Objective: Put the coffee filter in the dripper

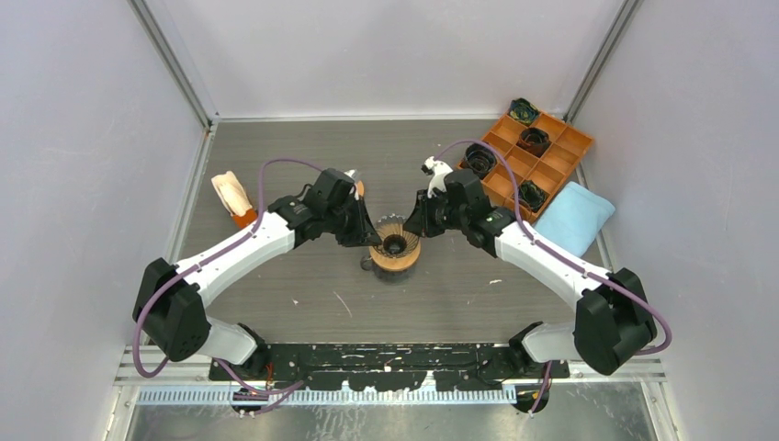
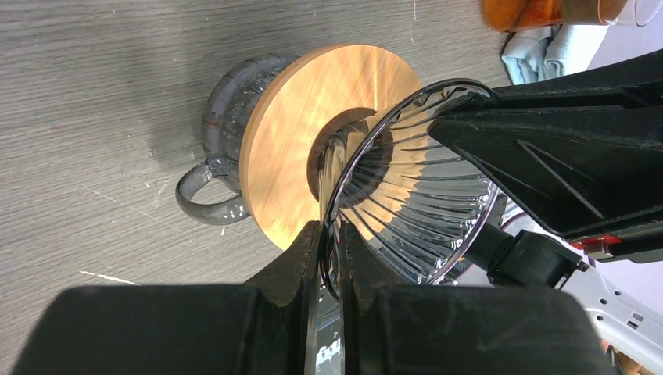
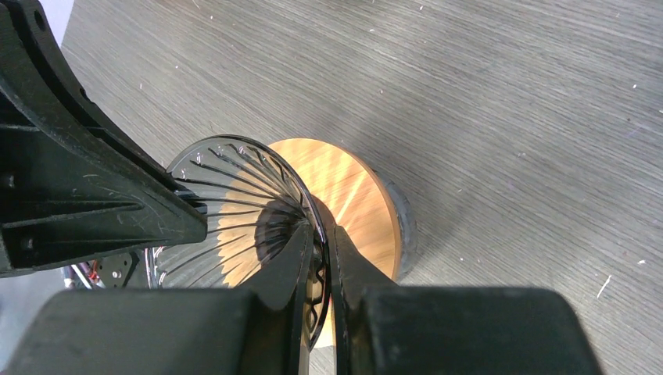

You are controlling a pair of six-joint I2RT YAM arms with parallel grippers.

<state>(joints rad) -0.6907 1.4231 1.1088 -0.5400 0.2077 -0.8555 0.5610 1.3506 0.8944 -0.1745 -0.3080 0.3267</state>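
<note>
The left claw (image 2: 330,248) is pinching the rim of the clear ribbed coffee filter, its two fingers nearly together with only the thin rim between them. The right claw (image 3: 319,254) is clamping the same rim from the opposite side in the same way. Between them the dripper is sitting with its wood collar (image 2: 293,133) at the centre of the top view, mouth up, and the filter is showing inside it.

The filter (image 1: 230,192) is held by both claws at the centre of the top view, in the mouth of the dripper. It is sitting between the two claws, so neither arm looks much the nearer. I judge both claws are going to have to let go of the rim and leave the filter in the dripper.
</note>
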